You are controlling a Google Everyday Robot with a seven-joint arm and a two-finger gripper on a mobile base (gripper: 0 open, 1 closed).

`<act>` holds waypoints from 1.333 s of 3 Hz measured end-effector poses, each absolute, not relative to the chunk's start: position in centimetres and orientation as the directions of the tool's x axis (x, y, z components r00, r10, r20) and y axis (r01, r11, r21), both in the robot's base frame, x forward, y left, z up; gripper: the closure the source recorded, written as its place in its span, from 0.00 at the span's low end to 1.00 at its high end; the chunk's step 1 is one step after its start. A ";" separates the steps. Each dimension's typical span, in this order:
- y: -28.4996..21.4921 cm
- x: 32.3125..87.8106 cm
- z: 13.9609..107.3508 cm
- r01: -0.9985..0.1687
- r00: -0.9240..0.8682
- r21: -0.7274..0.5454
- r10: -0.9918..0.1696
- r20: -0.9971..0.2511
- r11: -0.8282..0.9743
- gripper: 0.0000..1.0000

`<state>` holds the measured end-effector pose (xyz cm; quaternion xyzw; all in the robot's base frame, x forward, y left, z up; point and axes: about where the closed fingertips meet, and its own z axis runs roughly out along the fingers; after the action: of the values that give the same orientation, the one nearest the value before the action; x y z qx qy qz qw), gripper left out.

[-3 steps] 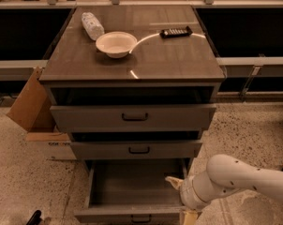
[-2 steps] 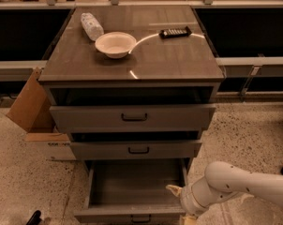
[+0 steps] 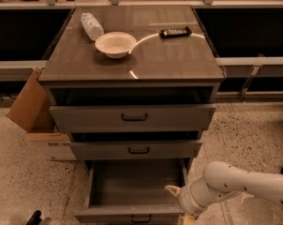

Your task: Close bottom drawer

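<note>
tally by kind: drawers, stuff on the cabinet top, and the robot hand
drawers: 3 (top drawer, middle drawer, bottom drawer pulled open)
bowl: 1
plastic bottle: 1
black snack bar: 1
hand: 1, at the bottom drawer's right front corner
total: 7

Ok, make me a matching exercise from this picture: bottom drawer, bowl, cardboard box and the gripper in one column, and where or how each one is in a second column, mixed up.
Column one
1. bottom drawer
2. bowl
3. cardboard box
4. gripper

Column two
A. beside the cabinet, on its left in the view
B. low down, by the right front corner of the open drawer
C. pulled out
D. on the cabinet top, next to a bottle lying on its side

Pairs: 1-C, 2-D, 3-A, 4-B
</note>
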<state>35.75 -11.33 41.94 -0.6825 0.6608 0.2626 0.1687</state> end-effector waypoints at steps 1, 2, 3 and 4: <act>-12.8 35.8 38.8 -0.989 -0.024 0.131 -0.813 -0.582 -0.065 0.18; -14.8 35.7 34.0 -0.987 -0.048 0.150 -0.810 -0.584 -0.049 0.49; -15.5 35.4 31.0 -0.985 -0.066 0.167 -0.812 -0.580 -0.040 0.72; -15.7 35.3 27.0 -0.981 -0.095 0.193 -0.816 -0.570 -0.021 0.95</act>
<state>35.26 -15.67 26.95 -0.6567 0.6841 0.2816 0.1462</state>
